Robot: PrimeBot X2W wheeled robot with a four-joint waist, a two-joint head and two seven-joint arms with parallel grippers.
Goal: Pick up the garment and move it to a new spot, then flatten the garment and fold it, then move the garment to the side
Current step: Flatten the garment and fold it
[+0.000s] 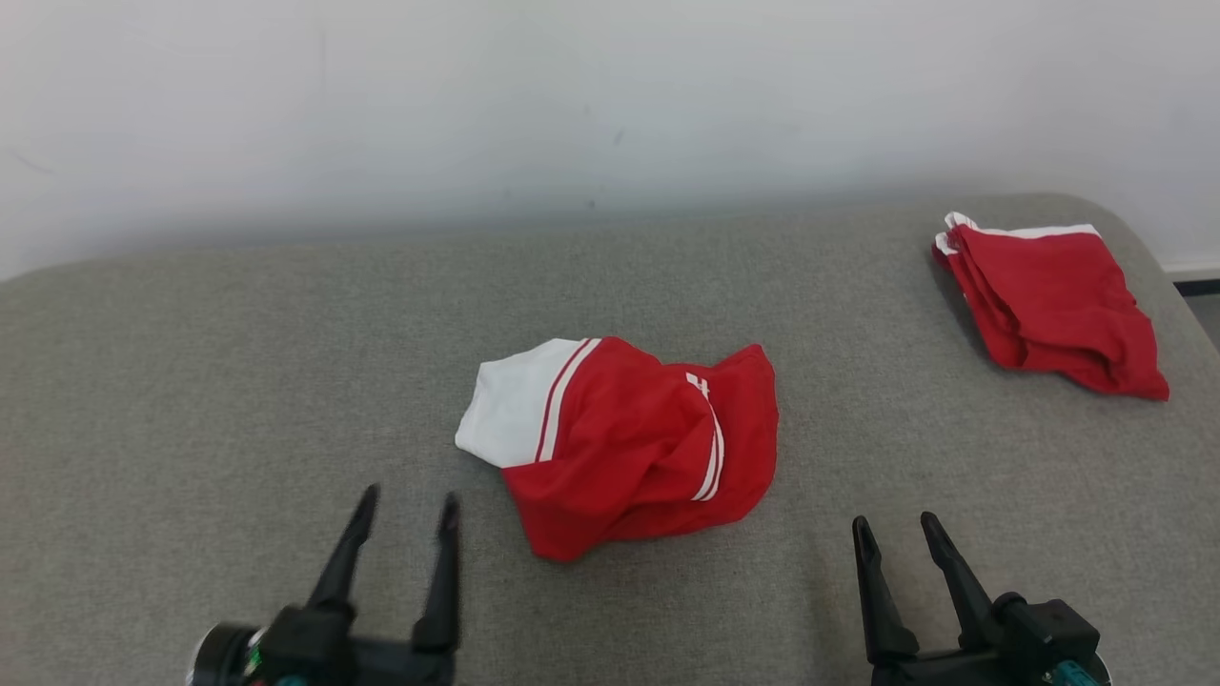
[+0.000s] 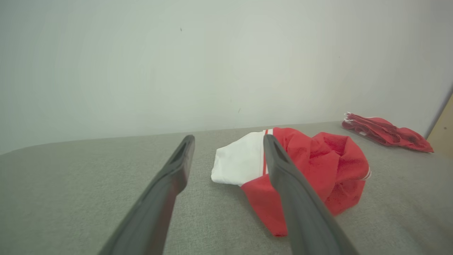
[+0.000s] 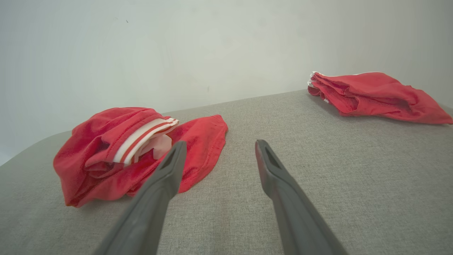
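Observation:
A crumpled red garment (image 1: 629, 448) with a white panel and white stripes lies bunched in the middle of the grey padded table (image 1: 191, 381). The left wrist view has the garment (image 2: 318, 166) just right of centre; the right wrist view has the garment (image 3: 134, 148) at the left. My left gripper (image 1: 408, 505) hovers open at the lower left, short of the garment, its fingers empty. My right gripper (image 1: 896, 534) stands open at the lower right, apart from the cloth. From each wrist, the left gripper (image 2: 228, 141) and right gripper (image 3: 219, 147) show spread fingers with nothing between them.
A second red garment (image 1: 1048, 300), folded, rests at the table's far right corner, also in the left wrist view (image 2: 385, 132) and the right wrist view (image 3: 371, 97). A pale wall (image 1: 610, 105) runs behind the table. The table's rounded right edge is near that folded piece.

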